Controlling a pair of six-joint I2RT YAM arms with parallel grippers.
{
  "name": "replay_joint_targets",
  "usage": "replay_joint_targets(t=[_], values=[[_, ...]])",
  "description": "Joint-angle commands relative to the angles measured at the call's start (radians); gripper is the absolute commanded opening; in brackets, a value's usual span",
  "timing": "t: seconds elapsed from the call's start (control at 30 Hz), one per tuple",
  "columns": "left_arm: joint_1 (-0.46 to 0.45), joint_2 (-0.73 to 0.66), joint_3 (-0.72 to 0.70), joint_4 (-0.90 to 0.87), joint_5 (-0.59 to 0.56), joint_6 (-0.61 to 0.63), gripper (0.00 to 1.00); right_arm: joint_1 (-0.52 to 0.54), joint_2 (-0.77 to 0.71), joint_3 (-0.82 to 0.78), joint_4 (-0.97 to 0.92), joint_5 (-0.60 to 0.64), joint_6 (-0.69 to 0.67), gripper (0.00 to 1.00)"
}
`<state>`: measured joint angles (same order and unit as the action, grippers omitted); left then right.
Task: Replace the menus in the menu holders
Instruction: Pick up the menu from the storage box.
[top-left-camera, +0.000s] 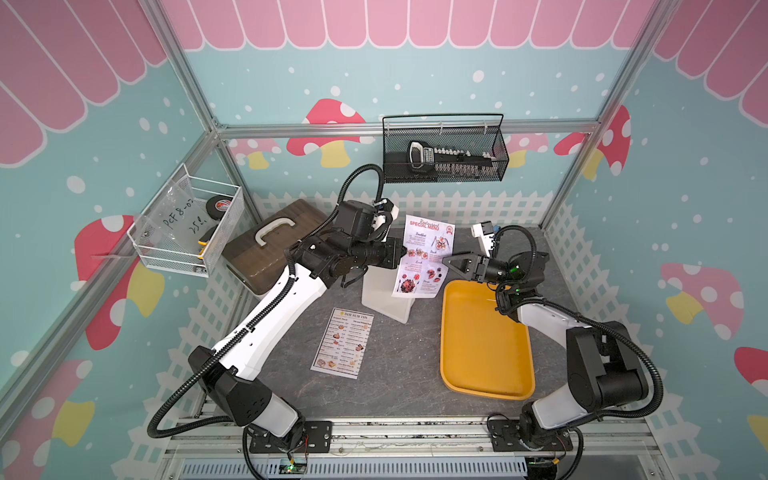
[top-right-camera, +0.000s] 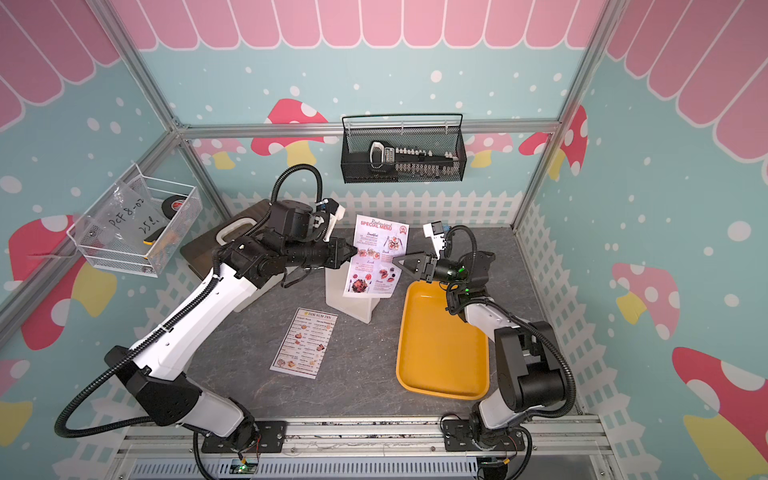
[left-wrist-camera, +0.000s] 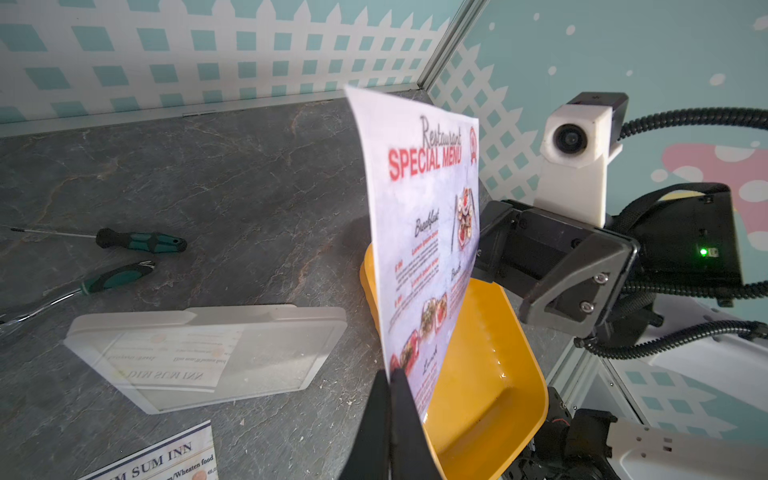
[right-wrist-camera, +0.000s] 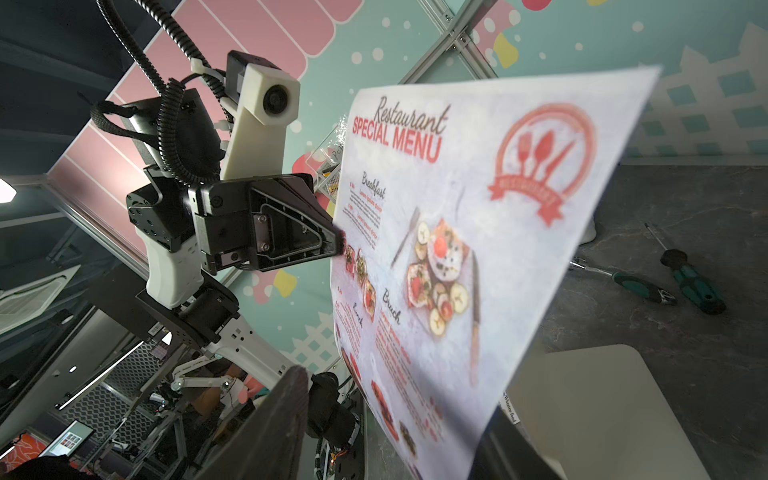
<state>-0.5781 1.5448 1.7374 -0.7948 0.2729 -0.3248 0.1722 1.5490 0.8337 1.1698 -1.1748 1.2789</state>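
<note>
On the left of both top views, a brown box (top-left-camera: 257, 249) with a white handle, lying flat. Just right of it, the left gripper (top-left-camera: 403, 251), squeezed tight on the left edge of the SPECIAL MENU sheet (top-left-camera: 426, 257). Sheet up in the air, standing tall, in the middle of the frame. Right under it, the holder (top-left-camera: 384, 303), on the gray table (top-left-camera: 415, 374). Lower, left of the middle, the DIM SUM INN sheet (top-left-camera: 343, 343), flat on the table, near the holder but not touching. Right of the raised sheet, the right gripper (top-left-camera: 446, 261), jaws apart, one on each side of the sheet's right edge. Lower right, a yellow tray (top-left-camera: 482, 353), flat.
</note>
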Motion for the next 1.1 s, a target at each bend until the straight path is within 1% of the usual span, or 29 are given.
replay_joint_targets(t=[0.0, 0.07, 0.17, 0.23, 0.33, 0.5, 0.57, 0.83, 1.07], values=[[0.009, -0.030, -0.016, 0.030, 0.000, 0.020, 0.00, 0.011, -0.038, 0.029, -0.050, 0.001, -0.023, 0.53], [0.014, -0.027, -0.020, 0.042, -0.005, 0.020, 0.00, 0.014, -0.064, 0.035, -0.149, 0.001, -0.088, 0.51], [0.018, -0.019, -0.023, 0.063, -0.012, 0.024, 0.00, 0.022, -0.114, 0.051, -0.349, 0.014, -0.229, 0.48], [0.019, -0.011, -0.021, 0.074, -0.012, 0.026, 0.00, 0.024, -0.133, 0.059, -0.414, 0.021, -0.268, 0.47], [0.019, 0.002, -0.018, 0.086, -0.001, 0.024, 0.00, 0.026, -0.139, 0.065, -0.446, 0.033, -0.278, 0.40], [0.019, 0.009, -0.012, 0.100, -0.021, 0.033, 0.00, 0.027, -0.146, 0.067, -0.468, 0.047, -0.283, 0.38], [0.018, 0.010, -0.008, 0.100, -0.038, 0.045, 0.00, 0.027, -0.156, 0.070, -0.500, 0.061, -0.296, 0.34], [0.018, 0.021, -0.022, 0.108, -0.048, 0.069, 0.00, 0.028, -0.183, 0.079, -0.518, 0.084, -0.282, 0.26], [0.017, 0.021, -0.039, 0.132, -0.036, 0.090, 0.00, 0.027, -0.188, 0.100, -0.536, 0.095, -0.276, 0.25]])
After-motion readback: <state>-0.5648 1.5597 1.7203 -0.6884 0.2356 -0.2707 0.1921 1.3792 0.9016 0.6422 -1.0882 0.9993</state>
